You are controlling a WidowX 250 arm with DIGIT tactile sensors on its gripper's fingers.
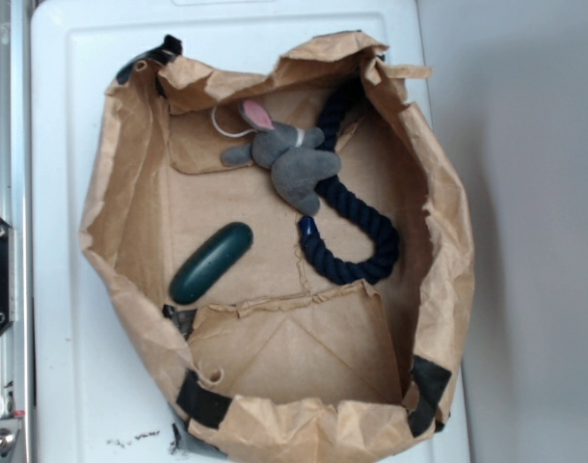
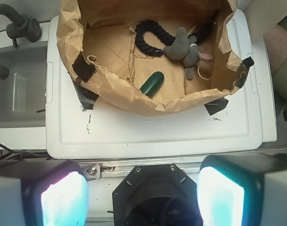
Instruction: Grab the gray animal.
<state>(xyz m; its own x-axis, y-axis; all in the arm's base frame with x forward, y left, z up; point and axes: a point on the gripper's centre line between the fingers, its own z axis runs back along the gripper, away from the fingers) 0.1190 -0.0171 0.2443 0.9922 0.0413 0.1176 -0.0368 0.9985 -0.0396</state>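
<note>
Right up close, my fingers [image 2: 63, 197] sit spread wide with nothing between them, parked well short of the paper bag [image 2: 134, 101]. Past the bag's crumpled rim lies the green capsule [image 2: 152, 84], then the gray animal [image 2: 183, 49] at the far side, draped against the navy rope [image 2: 146, 40]. Risk — I could snag rope along with the mouse, or catch the rim. The exterior view shows its white string tail [image 1: 220, 123] clearly — my gripper isn't in it.
</note>
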